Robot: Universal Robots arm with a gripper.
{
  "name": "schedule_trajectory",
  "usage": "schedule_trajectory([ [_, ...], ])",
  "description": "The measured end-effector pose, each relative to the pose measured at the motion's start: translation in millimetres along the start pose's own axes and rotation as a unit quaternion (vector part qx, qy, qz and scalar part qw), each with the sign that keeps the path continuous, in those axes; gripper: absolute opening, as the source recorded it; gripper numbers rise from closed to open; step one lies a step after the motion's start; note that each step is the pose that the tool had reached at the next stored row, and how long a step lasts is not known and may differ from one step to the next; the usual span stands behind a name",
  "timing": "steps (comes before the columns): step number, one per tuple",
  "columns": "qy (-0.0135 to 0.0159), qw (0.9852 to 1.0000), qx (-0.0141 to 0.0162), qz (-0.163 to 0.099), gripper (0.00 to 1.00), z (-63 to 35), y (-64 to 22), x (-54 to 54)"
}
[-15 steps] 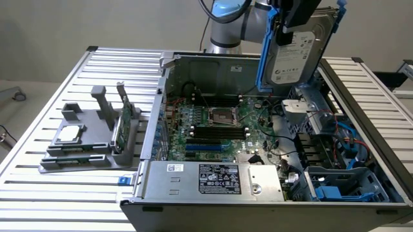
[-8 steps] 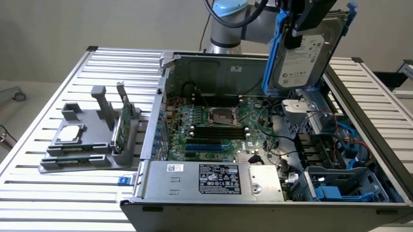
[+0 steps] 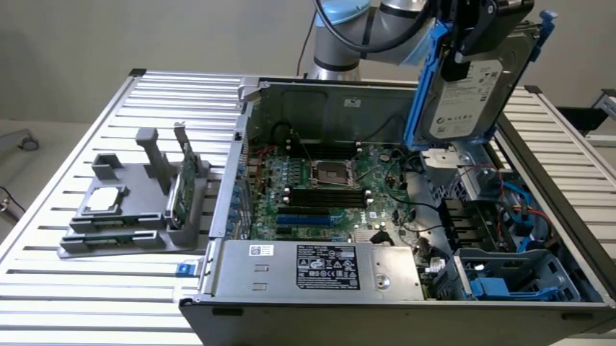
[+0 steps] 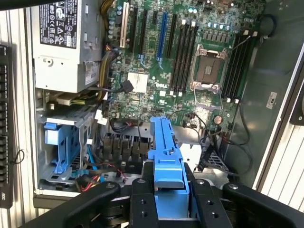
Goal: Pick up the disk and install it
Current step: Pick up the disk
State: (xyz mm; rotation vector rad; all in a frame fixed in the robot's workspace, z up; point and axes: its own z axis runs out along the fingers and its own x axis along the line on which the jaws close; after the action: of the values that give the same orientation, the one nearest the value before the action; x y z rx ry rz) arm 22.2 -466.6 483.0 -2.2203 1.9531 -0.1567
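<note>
Near the edge of the slatted aluminium surface (image 3: 58,303) on the exterior view's left sits a grey plastic holder (image 3: 125,234). It carries a small square silver chip (image 3: 103,200) and an upright thin green circuit card (image 3: 183,189). Across the middle lies the open grey metal computer case (image 3: 385,321) — green motherboard (image 3: 318,191) exposed, silver power supply box (image 3: 318,268) toward the near edge. Over the far corner on the exterior view's right, the black end effector (image 3: 472,40) is clenched on the rectangular silver-grey metal disk (image 3: 474,94) with its white label, gripping it by its blue plastic frame (image 4: 166,147) — the disk is upright in the air above the case.
</note>
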Motion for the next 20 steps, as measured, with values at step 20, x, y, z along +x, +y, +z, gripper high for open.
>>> schedule_trajectory([
  [20, -0.0011, 1.0, 0.0001, 0.0, 0.33, 2.2, -19.3, 44.9],
])
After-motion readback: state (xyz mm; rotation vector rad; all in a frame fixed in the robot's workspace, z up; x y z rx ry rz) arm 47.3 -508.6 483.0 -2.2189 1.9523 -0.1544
